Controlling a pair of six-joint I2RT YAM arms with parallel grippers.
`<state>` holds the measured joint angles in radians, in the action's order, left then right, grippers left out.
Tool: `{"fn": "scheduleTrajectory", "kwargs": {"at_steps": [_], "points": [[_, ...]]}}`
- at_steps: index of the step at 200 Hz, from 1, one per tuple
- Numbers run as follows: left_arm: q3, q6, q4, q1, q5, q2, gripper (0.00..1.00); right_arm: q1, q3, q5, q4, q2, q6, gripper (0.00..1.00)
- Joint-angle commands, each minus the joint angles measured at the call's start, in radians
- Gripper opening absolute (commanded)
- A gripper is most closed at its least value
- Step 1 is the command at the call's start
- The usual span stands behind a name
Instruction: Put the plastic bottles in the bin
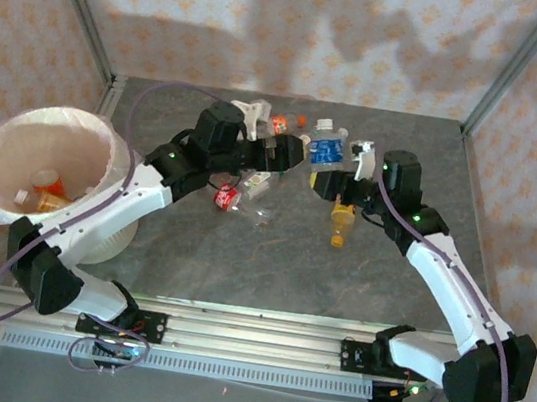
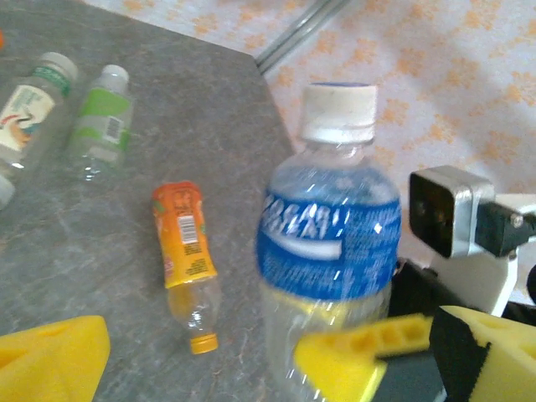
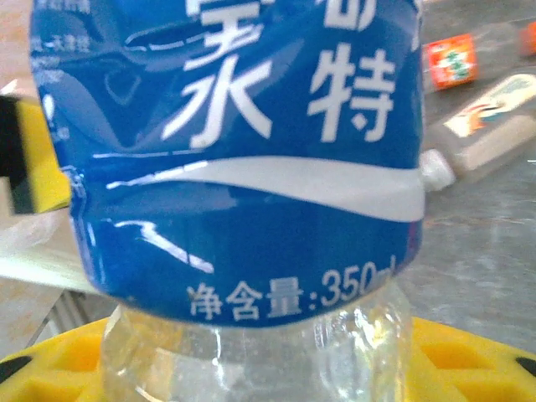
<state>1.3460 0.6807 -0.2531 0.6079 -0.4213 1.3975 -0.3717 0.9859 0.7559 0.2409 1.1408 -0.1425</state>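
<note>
A clear bottle with a blue label (image 1: pixel 326 151) and a white cap is held upright in the air above the table. My right gripper (image 1: pixel 331 178) is shut on its clear lower body, and its yellow fingers (image 3: pixel 469 356) press both sides below the blue label (image 3: pixel 251 167). My left gripper (image 1: pixel 291 154) is open just to the left of this bottle (image 2: pixel 331 234), not touching it. An orange-labelled bottle (image 1: pixel 340 224) (image 2: pixel 184 251) lies on the table nearby. The bin (image 1: pixel 16 128) stands at the far left with a few bottles inside.
A red-labelled bottle (image 1: pixel 226 195) and a clear one (image 1: pixel 257 211) lie under the left arm. More bottles lie at the back: a white-labelled one (image 2: pixel 29 105) (image 3: pixel 494 117), a green-labelled one (image 2: pixel 100 121) and a red-labelled one (image 3: pixel 452 60). Metal frame posts stand at the far corners.
</note>
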Motion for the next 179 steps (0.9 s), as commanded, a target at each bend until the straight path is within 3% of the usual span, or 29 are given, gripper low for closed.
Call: {"fn": "scheduleTrajectory", "kwargs": {"at_steps": [1,31,82,112,148,179], "points": [[0.035,0.021,0.091,0.007,-0.034,0.025,1.0,-0.039,-0.012,0.063,-0.104,-0.021,-0.002,0.39],[0.102,0.025,0.054,0.019,-0.076,0.092,1.0,-0.083,-0.013,0.059,-0.139,-0.014,0.007,0.4],[0.155,-0.017,-0.024,0.055,-0.028,0.124,0.99,-0.11,-0.004,0.048,-0.157,-0.011,0.013,0.41],[0.124,0.03,0.029,0.055,-0.016,0.128,0.9,-0.112,-0.015,0.053,-0.174,-0.021,0.021,0.44],[0.133,0.035,0.053,0.056,-0.077,0.155,0.71,-0.111,-0.031,0.049,-0.202,-0.023,0.011,0.47],[0.135,0.014,0.059,0.055,-0.063,0.151,0.63,-0.112,-0.024,0.036,-0.181,-0.03,0.024,0.61]]}}
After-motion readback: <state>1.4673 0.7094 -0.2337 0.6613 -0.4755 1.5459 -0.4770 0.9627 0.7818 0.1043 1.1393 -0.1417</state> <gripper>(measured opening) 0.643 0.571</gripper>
